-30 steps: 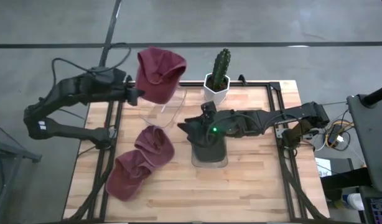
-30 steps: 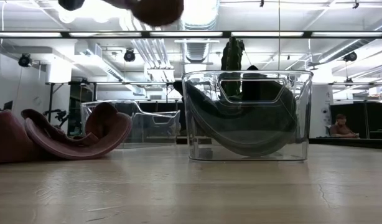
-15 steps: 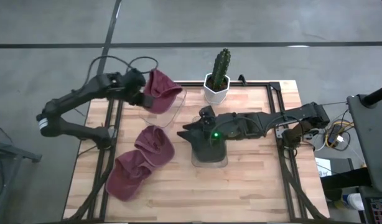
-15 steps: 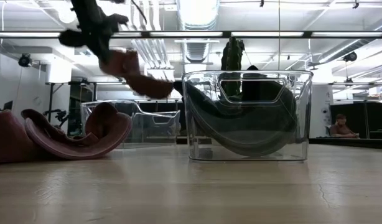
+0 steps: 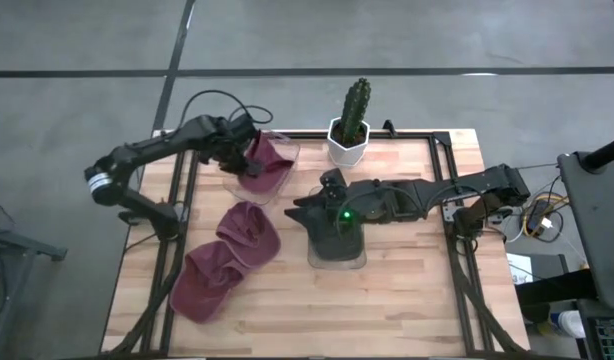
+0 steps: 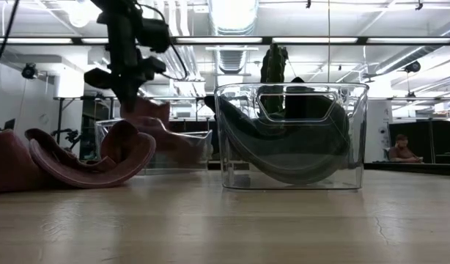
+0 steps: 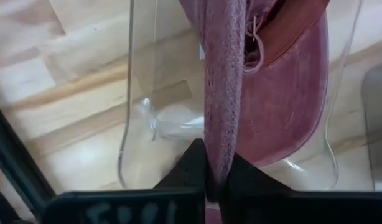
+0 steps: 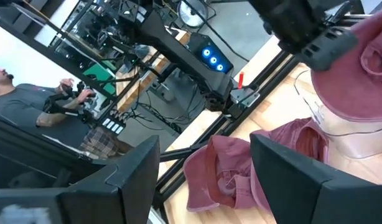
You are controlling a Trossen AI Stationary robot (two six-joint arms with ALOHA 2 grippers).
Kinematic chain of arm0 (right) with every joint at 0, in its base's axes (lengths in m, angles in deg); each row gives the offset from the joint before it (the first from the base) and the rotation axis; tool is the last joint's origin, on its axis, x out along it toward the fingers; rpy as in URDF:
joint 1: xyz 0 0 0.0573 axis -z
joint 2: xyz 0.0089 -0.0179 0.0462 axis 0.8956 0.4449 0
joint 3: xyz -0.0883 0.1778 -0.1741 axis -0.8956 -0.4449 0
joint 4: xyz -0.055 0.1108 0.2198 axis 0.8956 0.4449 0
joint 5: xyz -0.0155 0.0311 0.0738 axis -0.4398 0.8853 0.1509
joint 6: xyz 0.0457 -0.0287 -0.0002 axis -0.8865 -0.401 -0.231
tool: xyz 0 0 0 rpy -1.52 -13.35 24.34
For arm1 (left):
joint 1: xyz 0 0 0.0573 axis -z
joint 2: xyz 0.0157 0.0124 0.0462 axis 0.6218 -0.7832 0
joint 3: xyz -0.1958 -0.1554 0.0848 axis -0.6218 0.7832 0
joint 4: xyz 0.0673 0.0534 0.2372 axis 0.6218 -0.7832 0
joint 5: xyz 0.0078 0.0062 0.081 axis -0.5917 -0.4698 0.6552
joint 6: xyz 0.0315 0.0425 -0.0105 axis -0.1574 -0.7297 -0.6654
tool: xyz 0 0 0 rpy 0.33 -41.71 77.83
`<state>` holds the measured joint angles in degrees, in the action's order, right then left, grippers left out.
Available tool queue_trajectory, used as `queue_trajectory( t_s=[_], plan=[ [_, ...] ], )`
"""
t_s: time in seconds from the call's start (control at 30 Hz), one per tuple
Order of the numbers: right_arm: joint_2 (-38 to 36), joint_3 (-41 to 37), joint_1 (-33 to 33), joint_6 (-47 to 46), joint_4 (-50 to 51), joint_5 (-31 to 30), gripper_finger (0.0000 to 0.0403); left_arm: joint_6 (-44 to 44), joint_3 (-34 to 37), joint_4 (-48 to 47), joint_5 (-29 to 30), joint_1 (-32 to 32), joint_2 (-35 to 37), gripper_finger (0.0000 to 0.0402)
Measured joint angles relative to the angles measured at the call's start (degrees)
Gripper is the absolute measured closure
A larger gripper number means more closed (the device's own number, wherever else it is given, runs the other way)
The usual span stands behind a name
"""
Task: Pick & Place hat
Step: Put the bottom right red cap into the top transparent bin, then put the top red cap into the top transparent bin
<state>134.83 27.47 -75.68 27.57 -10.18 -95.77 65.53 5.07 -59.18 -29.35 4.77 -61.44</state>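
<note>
Pinching knitted maroon hat (image 7: 223, 93) | left gripper (image 7: 211, 174) | above clear bin (image 5: 249, 185)

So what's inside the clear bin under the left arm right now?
A maroon hat, pinched by the left gripper, hangs into the clear bin. The hat hides part of the bin's floor.

Left gripper (image 6: 130, 95) comes from above, holding maroon hat (image 6: 163, 136) down inside rear clear bin (image 6: 155, 147). Two more maroon hats (image 6: 86, 158) lie on wooden table (image 6: 225, 224) at left. Nearer clear bin (image 6: 291, 136) holds dark, possibly grey-green, hat (image 6: 283, 147). Cactus (image 6: 273, 66) behind.
</note>
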Motion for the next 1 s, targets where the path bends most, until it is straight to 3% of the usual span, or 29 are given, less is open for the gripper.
queue_trajectory(
  t_s=[0.47, 0.7, 1.0],
  plan=[
    [0.15, 0.0, 0.12, 0.25, 0.54, -0.31, 0.0163, -3.7, -0.12, -5.02, -0.96, 0.03, -6.78, 0.0258],
    [0.28, 0.0, 0.91, 2.89, 5.05, -2.1, 0.0164, -5.9, -0.15, -5.94, -3.14, 0.46, -0.26, 0.0246],
    [0.31, -1.1, 3.86, 1.11, 9.68, -1.7, 0.0165, -4.95, -0.15, 2.35, -9.74, 0.51, 12.64, 0.0246]
  ],
)
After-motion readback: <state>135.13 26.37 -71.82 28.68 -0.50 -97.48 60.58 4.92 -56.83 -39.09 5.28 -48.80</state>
